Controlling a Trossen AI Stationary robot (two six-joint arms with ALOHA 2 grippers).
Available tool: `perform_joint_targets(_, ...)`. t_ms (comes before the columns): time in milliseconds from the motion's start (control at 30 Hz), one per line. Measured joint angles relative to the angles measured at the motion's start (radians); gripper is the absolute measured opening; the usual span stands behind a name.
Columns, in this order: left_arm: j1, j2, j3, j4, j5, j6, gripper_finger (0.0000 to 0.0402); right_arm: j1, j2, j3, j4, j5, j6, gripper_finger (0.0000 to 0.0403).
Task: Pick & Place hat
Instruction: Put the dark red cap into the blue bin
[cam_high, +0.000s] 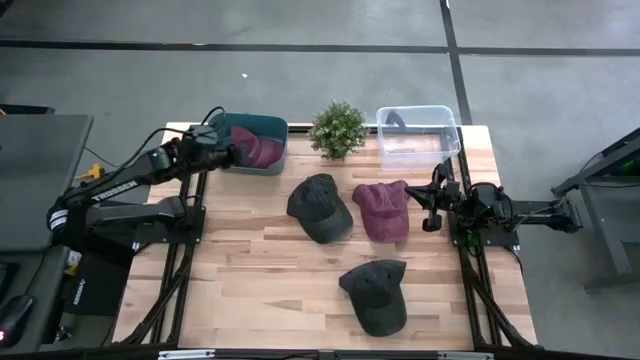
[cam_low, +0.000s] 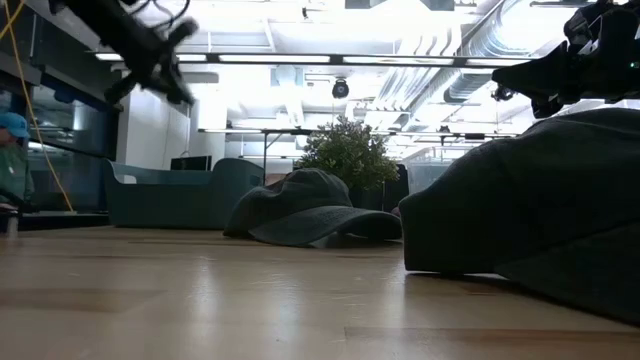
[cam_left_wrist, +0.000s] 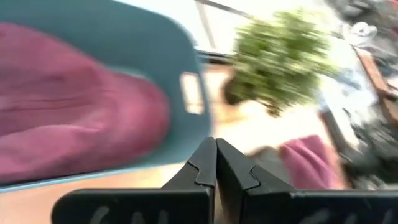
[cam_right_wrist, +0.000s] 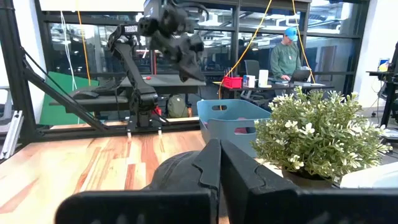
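Observation:
A maroon hat (cam_high: 262, 147) lies inside the teal bin (cam_high: 268, 168) at the table's far left; it also shows in the left wrist view (cam_left_wrist: 74, 130). My left gripper (cam_high: 232, 152) hangs shut and empty just over the bin's left part. A second maroon hat (cam_high: 383, 210) and two dark hats (cam_high: 320, 207) (cam_high: 376, 295) lie on the table. My right gripper (cam_high: 432, 212) is shut and empty at the table's right, beside the maroon hat there.
A small potted plant (cam_high: 337, 129) stands at the far middle. A clear plastic bin (cam_high: 417, 133) stands at the far right. In the low view the near dark hat (cam_low: 530, 210) fills the right side. A person (cam_right_wrist: 287, 53) stands in the room beyond.

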Motion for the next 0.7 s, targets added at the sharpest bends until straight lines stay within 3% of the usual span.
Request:
perform_joint_targets(433, -0.257, -0.056, 0.021, 0.000, 0.157, 0.062, 0.0000, 0.000, 0.000, 0.000, 0.000, 0.000, 0.000, 0.0000)
perform_joint_targets(700, -0.426, -0.056, 0.020, -0.001, 0.140, 0.055, 0.0000, 0.000, 0.000, 0.000, 0.000, 0.000, 0.000, 0.0000)
